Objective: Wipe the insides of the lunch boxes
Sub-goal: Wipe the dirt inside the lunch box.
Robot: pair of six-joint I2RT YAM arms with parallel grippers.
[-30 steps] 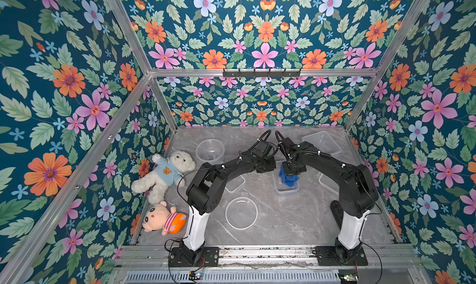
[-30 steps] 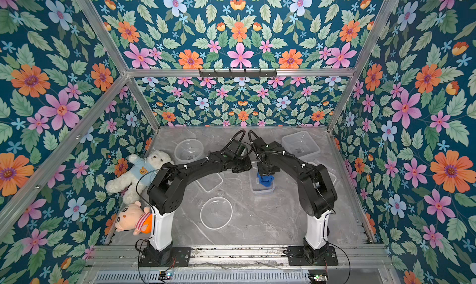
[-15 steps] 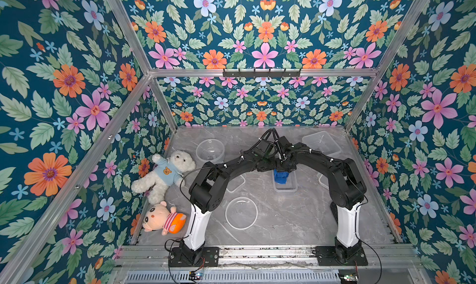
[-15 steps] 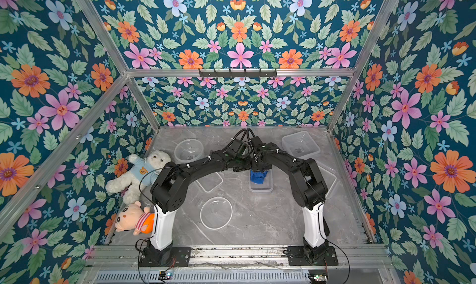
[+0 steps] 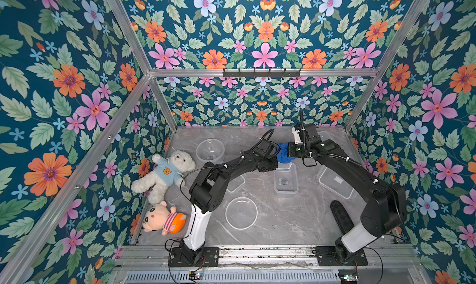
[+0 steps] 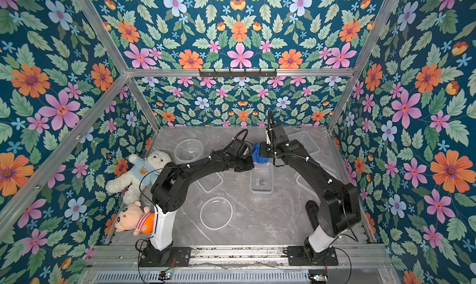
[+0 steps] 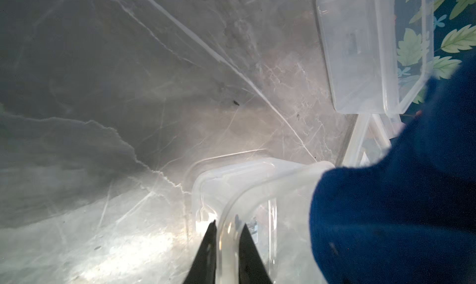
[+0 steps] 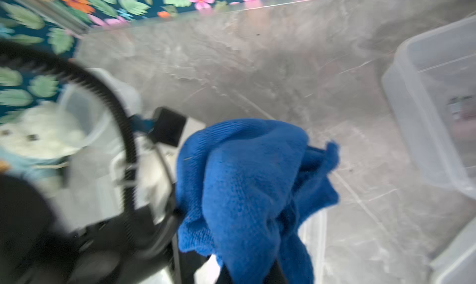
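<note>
The small rectangular lunch box (image 5: 285, 181) (image 6: 261, 178) stands mid-table. My left gripper (image 5: 271, 164) (image 7: 228, 228) is shut on its far-left rim, one finger inside and one outside. Above the box's far end my right gripper (image 5: 288, 152) (image 8: 257, 275) is shut on a bunched blue cloth (image 5: 283, 155) (image 8: 252, 187) (image 7: 399, 192), which hangs clear of the box. The round lunch box (image 5: 210, 151) (image 6: 189, 151) sits at the back left. At the back right stands the large square lunch box (image 6: 305, 143) (image 7: 360, 50) (image 8: 432, 102), partly hidden by the right arm.
A round lid (image 5: 241, 213), a rectangular lid (image 5: 235, 183) under the left arm and a large lid (image 5: 334, 182) lie flat on the table. A white teddy bear (image 5: 164, 172) and a doll (image 5: 162, 217) lie at the left wall.
My right gripper has lifted the blue cloth out of the small rectangular box. The left gripper has kept its hold on the rim.
</note>
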